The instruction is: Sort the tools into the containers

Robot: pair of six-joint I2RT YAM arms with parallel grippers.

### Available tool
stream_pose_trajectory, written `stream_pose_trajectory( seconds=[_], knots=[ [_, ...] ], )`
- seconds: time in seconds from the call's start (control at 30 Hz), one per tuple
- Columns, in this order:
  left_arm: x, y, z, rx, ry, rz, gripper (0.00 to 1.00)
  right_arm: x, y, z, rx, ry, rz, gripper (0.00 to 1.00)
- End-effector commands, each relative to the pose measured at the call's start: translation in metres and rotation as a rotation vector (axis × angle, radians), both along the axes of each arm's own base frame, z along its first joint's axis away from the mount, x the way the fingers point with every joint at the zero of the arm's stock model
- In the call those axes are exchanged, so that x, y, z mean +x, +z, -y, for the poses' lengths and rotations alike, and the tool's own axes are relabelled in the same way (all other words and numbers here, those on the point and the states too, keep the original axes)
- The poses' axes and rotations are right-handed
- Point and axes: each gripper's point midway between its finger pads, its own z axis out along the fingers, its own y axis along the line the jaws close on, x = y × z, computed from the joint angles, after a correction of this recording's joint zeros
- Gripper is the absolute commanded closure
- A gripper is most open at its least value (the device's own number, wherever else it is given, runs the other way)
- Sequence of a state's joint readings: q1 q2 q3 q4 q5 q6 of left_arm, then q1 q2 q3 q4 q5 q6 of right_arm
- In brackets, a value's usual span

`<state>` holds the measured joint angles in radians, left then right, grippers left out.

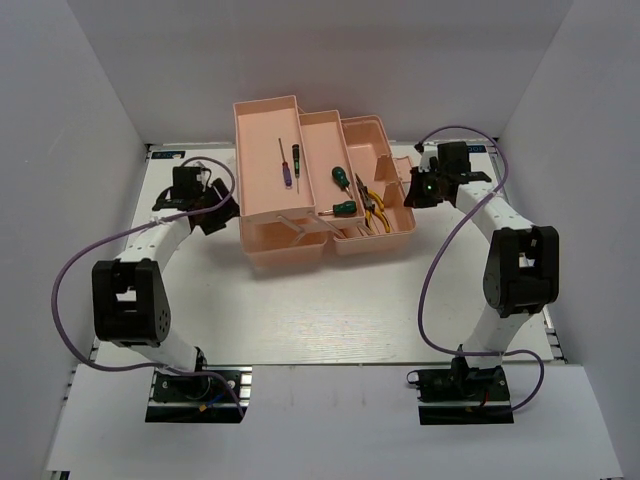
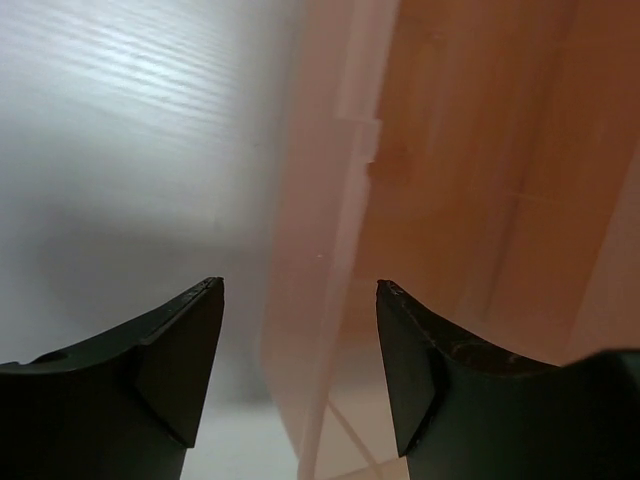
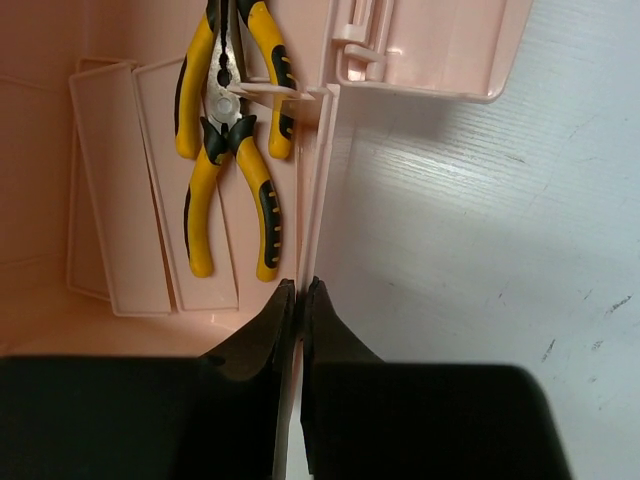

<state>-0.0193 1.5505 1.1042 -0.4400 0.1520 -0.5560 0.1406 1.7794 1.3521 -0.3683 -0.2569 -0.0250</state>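
The left arm's fingers [image 2: 165,350] are hanging apart beside the pink toolbox [image 1: 262,135] on the worktop [image 1: 330,310]. Two slim screwdrivers [image 1: 286,166] are lying in its left tray, and two stubby green screwdrivers [image 1: 340,178] further right, beside the yellow pliers [image 3: 224,130]. The right arm's fingers [image 3: 262,340] are pinching the toolbox's right wall.

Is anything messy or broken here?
Nothing looks broken or spilled. The visible tools lie inside the toolbox. One odd bit: the right gripper pinches the toolbox's thin wall, not a tool.
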Motion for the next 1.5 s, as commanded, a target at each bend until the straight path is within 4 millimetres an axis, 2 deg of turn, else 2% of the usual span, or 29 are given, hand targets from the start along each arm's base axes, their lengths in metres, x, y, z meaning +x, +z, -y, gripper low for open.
stream_pose_trajectory(
  seconds=[0.0,0.03,0.07,0.1,0.13,0.17,0.2,0.23,0.27,0.33,0.37,0.4,0.53,0.57,0.7,0.73,0.77,0.83,0.87,0.9,0.97,1.07,1.1,1.13,1.3,1.33,1.37,1.4,1.47],
  knots=[
    [0.027,0.039,0.035,-0.090,-0.199,0.193,0.28,-0.023,-0.007,-0.016,0.068,0.091,-0.093,1.00],
    [0.028,0.044,0.041,-0.097,-0.216,0.205,0.28,-0.023,-0.005,-0.017,0.074,0.092,-0.089,1.00],
    [0.027,0.032,0.040,-0.085,-0.229,0.176,0.28,-0.022,-0.006,-0.016,0.075,0.086,-0.094,1.00],
    [0.029,0.032,0.041,-0.091,-0.235,0.170,0.28,-0.022,-0.007,-0.017,0.079,0.087,-0.098,1.00],
    [0.031,0.030,0.037,-0.066,-0.225,0.159,0.32,-0.022,-0.007,-0.017,0.079,0.089,-0.099,1.00],
    [0.025,0.018,0.034,-0.052,-0.219,0.112,0.35,-0.022,-0.008,-0.018,0.080,0.088,-0.102,1.00],
    [0.026,0.016,0.027,-0.012,-0.199,0.103,0.42,-0.022,-0.007,-0.017,0.081,0.086,-0.101,1.00],
    [0.023,0.009,0.027,0.003,-0.192,0.075,0.65,-0.023,-0.009,-0.018,0.083,0.087,-0.108,1.00],
    [0.021,0.006,0.024,0.014,-0.182,0.059,0.75,-0.023,-0.009,-0.018,0.085,0.084,-0.111,1.00],
    [0.018,0.000,0.020,0.037,-0.175,0.042,0.90,-0.024,-0.008,-0.020,0.093,0.092,-0.115,1.00],
    [0.018,0.005,0.019,0.044,-0.181,0.056,0.92,-0.025,-0.010,-0.019,0.097,0.093,-0.121,1.00],
    [0.018,0.005,0.019,0.044,-0.181,0.056,0.92,-0.024,-0.009,-0.020,0.097,0.095,-0.117,1.00],
    [0.030,0.039,0.020,0.047,-0.180,0.128,0.99,-0.028,-0.005,-0.024,0.119,0.102,-0.133,1.00],
    [0.038,0.060,0.018,0.059,-0.168,0.173,1.00,-0.029,-0.003,-0.025,0.125,0.103,-0.133,1.00],
    [0.053,0.116,0.023,0.079,-0.165,0.280,1.00,-0.039,0.011,-0.035,0.176,0.109,-0.145,1.00],
    [0.054,0.125,0.023,0.079,-0.164,0.289,1.00,-0.042,0.012,-0.038,0.187,0.108,-0.157,1.00],
    [0.059,0.145,0.029,0.078,-0.173,0.335,1.00,-0.044,0.017,-0.039,0.195,0.110,-0.153,1.00],
    [0.061,0.161,0.034,0.068,-0.174,0.365,1.00,-0.052,0.014,-0.045,0.201,0.117,-0.177,1.00],
    [0.061,0.176,0.043,0.052,-0.201,0.398,1.00,-0.052,0.016,-0.045,0.200,0.117,-0.174,1.00],
    [0.064,0.178,0.043,0.043,-0.194,0.399,1.00,-0.056,0.016,-0.047,0.201,0.125,-0.177,1.00],
    [0.066,0.195,0.058,0.018,-0.220,0.439,1.00,-0.062,0.013,-0.051,0.197,0.133,-0.191,1.00],
    [0.067,0.203,0.083,-0.030,-0.252,0.452,1.00,-0.066,0.013,-0.055,0.188,0.131,-0.199,1.00],
    [0.067,0.197,0.091,-0.038,-0.272,0.438,1.00,-0.066,0.012,-0.056,0.188,0.124,-0.206,1.00],
    [0.067,0.204,0.098,-0.052,-0.278,0.454,1.00,-0.068,0.012,-0.058,0.185,0.128,-0.207,1.00],
    [0.064,0.187,0.146,-0.100,-0.348,0.420,1.00,-0.068,0.013,-0.064,0.180,0.123,-0.208,1.00],
    [0.063,0.193,0.153,-0.106,-0.362,0.439,1.00,-0.069,0.012,-0.064,0.177,0.122,-0.212,1.00],
    [0.063,0.185,0.160,-0.113,-0.369,0.419,1.00,-0.069,0.012,-0.065,0.172,0.122,-0.211,1.00],
    [0.063,0.184,0.174,-0.119,-0.394,0.422,1.00,-0.069,0.012,-0.065,0.169,0.120,-0.208,1.00],
    [0.063,0.187,0.187,-0.128,-0.407,0.427,1.00,-0.070,0.012,-0.067,0.163,0.123,-0.207,1.00]
  ],
)
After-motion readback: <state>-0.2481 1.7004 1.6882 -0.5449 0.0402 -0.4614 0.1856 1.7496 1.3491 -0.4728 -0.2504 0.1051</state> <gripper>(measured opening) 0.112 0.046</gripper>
